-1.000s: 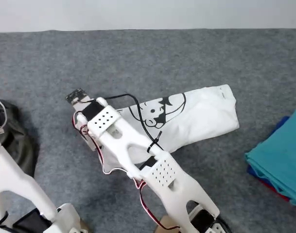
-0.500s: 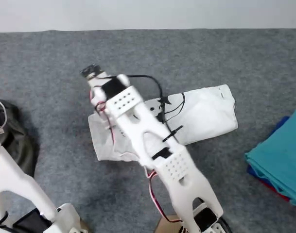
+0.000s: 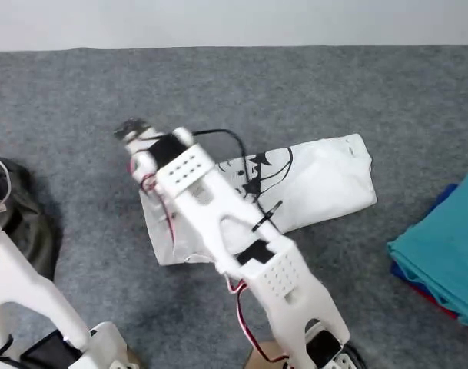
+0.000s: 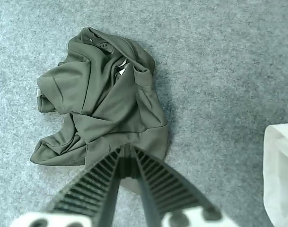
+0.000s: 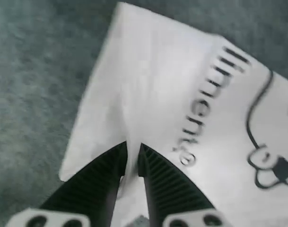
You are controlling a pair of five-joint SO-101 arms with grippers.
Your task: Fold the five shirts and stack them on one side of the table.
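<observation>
A white shirt (image 3: pixel 318 181) with a black cartoon print lies partly folded in the middle of the grey table (image 3: pixel 310 92). My right gripper (image 5: pixel 132 147) is at its left end, shut on a pinch of the white shirt (image 5: pixel 172 80); in the high view the right gripper (image 3: pixel 132 132) sits over the shirt's left edge. A crumpled dark olive shirt (image 4: pixel 106 99) lies at the table's left edge (image 3: pixel 22 223). My left gripper (image 4: pixel 127 150) hangs over its near edge, shut with nothing in it. Folded teal, blue and red shirts (image 3: pixel 441 250) are stacked at the right.
The right arm (image 3: pixel 234 238) stretches diagonally across the white shirt's left half, hiding part of it. The left arm (image 3: pixel 22 288) stands at the lower left. Bare grey table lies behind the shirt and between the shirt and the teal stack.
The right gripper rose a little with the shirt's edge, shifting only slightly sideways. More of the shirt's left part now shows. The left arm kept still.
</observation>
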